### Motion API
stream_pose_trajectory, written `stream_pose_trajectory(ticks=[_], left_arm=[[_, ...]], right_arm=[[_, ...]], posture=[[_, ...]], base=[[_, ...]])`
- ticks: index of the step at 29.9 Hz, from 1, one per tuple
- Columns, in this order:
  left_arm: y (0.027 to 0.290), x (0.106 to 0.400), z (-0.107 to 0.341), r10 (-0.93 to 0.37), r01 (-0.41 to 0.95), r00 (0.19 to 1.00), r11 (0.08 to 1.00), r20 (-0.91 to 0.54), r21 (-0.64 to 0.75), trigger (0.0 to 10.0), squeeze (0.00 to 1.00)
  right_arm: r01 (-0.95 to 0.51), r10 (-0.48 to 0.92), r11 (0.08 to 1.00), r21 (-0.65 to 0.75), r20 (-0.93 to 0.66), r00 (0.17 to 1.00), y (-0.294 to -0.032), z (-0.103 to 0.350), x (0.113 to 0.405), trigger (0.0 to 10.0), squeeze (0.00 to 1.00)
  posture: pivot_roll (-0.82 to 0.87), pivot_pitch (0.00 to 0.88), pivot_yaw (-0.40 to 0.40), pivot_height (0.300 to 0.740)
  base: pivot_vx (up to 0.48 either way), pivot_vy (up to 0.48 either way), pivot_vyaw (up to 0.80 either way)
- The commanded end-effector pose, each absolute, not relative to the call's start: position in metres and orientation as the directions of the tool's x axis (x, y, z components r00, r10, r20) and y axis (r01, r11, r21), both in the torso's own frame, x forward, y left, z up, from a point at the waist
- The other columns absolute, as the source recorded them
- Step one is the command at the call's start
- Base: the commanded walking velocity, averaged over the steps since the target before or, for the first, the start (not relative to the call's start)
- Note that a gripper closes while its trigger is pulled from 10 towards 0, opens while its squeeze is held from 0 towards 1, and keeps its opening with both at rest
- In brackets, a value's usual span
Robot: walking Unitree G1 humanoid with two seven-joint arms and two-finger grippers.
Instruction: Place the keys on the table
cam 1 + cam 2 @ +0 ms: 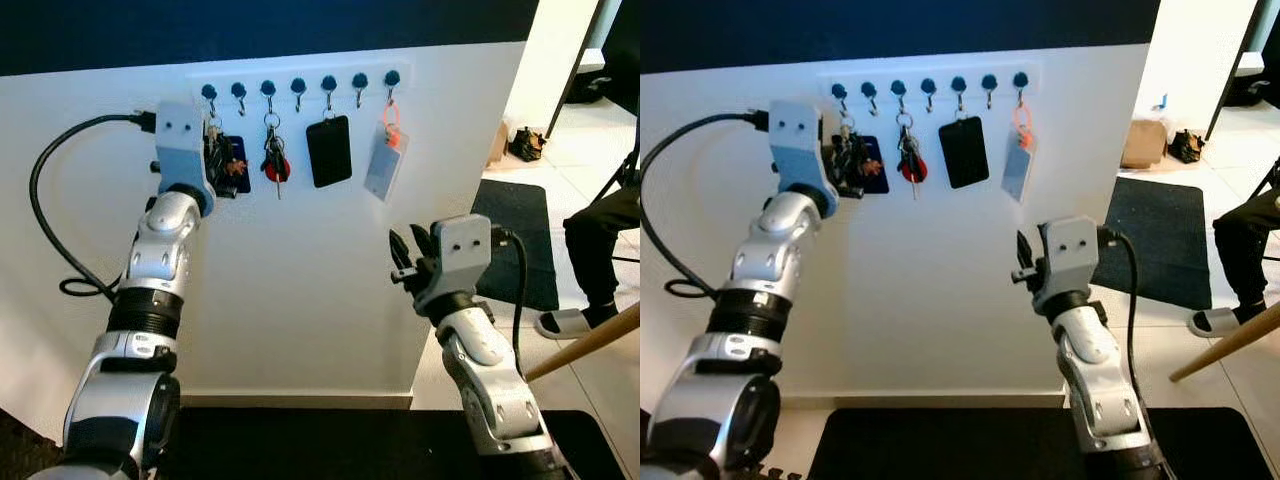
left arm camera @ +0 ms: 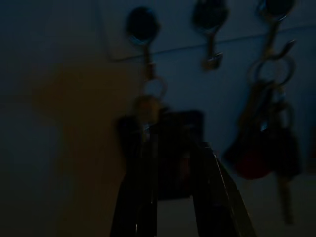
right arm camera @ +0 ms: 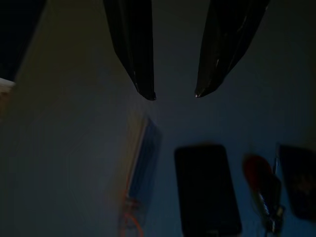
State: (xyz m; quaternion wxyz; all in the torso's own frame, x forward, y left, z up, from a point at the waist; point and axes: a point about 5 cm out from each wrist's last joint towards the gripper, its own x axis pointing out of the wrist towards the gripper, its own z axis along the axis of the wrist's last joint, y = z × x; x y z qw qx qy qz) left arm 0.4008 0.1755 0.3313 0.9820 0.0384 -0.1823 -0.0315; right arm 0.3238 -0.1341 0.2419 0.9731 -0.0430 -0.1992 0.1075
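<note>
A bunch of keys (image 1: 228, 160) with a dark blue tag hangs from the leftmost hooks of a wall rack (image 1: 300, 88). My left gripper (image 1: 218, 155) is raised to it. In the left wrist view its fingers (image 2: 133, 163) stand on either side of the dark bunch (image 2: 175, 148) under its ring (image 2: 154, 89), not yet shut on it. A second bunch with a red fob (image 1: 276, 165) hangs just to the right. My right gripper (image 1: 408, 250) is held lower, off the wall, open and empty, below the cards.
A black card holder (image 1: 329, 150) and a clear card on an orange loop (image 1: 385, 160) hang further right. A seated person's leg (image 1: 600, 235) and slipper (image 1: 565, 322), a wooden pole (image 1: 590, 345) and a dark mat (image 1: 515, 240) lie right of the wall.
</note>
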Motion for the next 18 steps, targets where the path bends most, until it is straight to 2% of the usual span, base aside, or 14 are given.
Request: stream_pose_trajectory(ticks=[1,11,18], left_arm=[[0.191,0.399,0.342,-0.047,0.014,0.921,0.996,0.387,0.088,10.0,0.00],[0.217,0.395,0.363,-0.054,0.012,0.899,0.995,0.435,0.099,10.0,0.00],[0.217,0.400,0.361,-0.054,0.006,0.908,0.993,0.415,0.118,10.0,0.00]], right_arm=[[-0.197,0.225,0.974,-0.111,0.396,0.890,-0.134,0.245,0.325,10.0,0.00],[-0.198,0.227,0.974,-0.113,0.430,0.874,-0.136,0.257,0.327,10.0,0.00],[-0.210,0.234,0.972,-0.104,0.432,0.871,-0.131,0.256,0.327,10.0,0.00]], posture=[[0.05,0.228,0.087,0.740],[0.06,0.242,0.082,0.740],[0.06,0.239,0.093,0.740]], base=[[0.000,0.000,0.00],[0.000,0.000,0.00],[0.000,0.000,0.00]])
